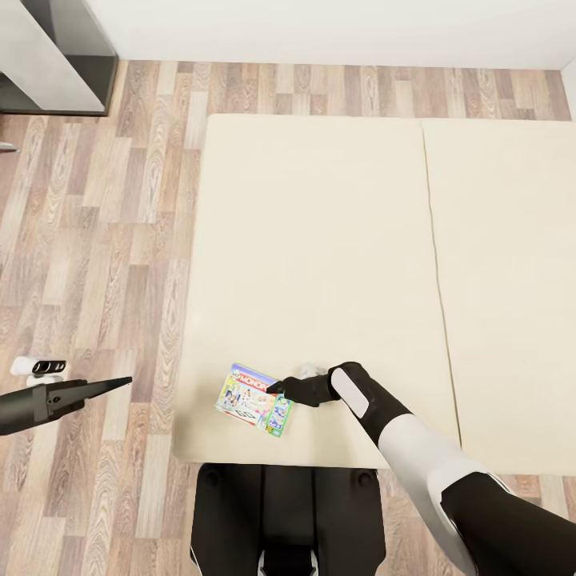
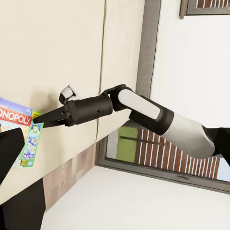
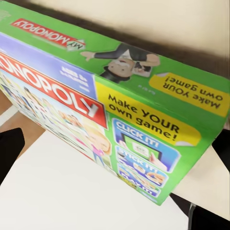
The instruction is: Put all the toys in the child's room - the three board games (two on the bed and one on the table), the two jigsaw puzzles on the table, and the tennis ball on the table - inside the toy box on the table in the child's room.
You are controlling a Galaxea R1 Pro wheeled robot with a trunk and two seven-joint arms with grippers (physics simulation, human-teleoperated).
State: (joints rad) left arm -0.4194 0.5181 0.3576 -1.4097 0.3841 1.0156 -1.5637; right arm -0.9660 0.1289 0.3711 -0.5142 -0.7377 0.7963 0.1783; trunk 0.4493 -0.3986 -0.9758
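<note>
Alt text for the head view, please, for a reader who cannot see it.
The right hand holds the edge of a Monopoly board game raised above the front edge of the beige bed. The left hand hangs over the wood floor beside the bed.

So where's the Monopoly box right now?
In the head view, the Monopoly box is above the bed near its front edge, held by the right gripper fingertips.

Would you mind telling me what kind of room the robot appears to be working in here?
Most likely a bedroom, perhaps a child's. A wide beige mattress lies low over a wood-plank floor, and a Monopoly board game is held up over the mattress near its edge by the right gripper.
</note>
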